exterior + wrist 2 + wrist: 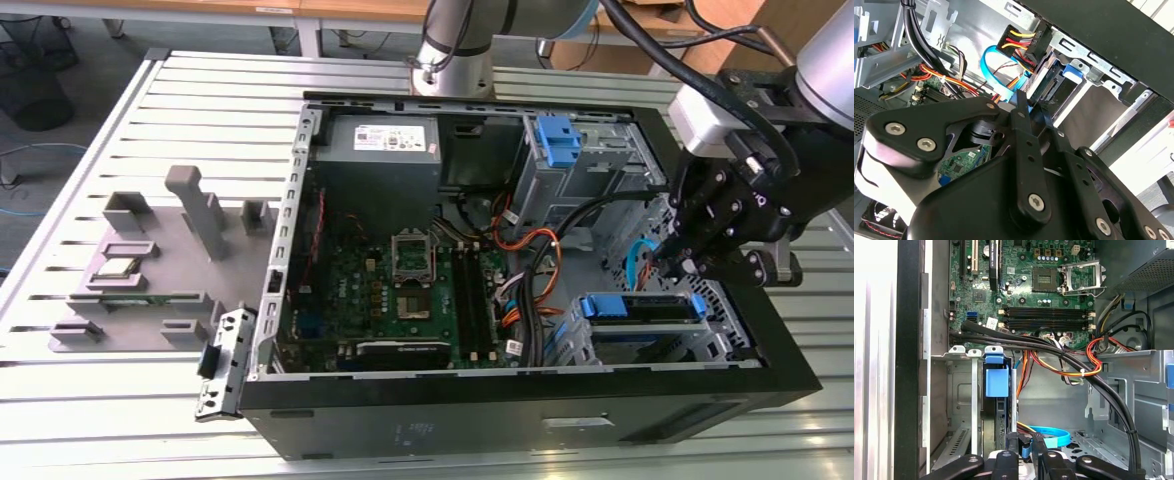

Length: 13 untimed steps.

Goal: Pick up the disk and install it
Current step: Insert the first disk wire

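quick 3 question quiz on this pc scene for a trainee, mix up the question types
1. True or false: the disk lies outside the computer case.
2. In the exterior view the gripper is nearest to: A the power supply, B the disk, C the CPU socket.
3. Fill in: the frame around the disk is ___ in colour.

Key
1. False: it is inside the case, at the drive bay.
2. B
3. blue
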Each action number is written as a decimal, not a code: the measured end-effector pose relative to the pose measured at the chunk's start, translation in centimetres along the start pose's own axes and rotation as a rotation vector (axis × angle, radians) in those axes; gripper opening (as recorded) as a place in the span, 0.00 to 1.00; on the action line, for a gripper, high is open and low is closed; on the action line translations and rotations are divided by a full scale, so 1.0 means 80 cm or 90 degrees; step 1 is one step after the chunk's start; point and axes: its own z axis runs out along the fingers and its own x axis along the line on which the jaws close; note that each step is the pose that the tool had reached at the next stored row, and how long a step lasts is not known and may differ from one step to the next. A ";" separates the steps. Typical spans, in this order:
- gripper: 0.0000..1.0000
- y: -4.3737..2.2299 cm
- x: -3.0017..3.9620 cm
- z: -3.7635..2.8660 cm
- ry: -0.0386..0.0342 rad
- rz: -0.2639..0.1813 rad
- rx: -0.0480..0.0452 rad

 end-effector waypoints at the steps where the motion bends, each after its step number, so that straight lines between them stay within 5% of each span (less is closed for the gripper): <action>1: 0.25 0.0000 0.0000 0.0000 0.0000 0.000 0.0000; 5: 0.16 0.0000 0.0001 0.0000 0.0000 0.000 0.0000; 13: 0.16 0.0000 0.0003 0.0000 0.0001 0.000 0.0000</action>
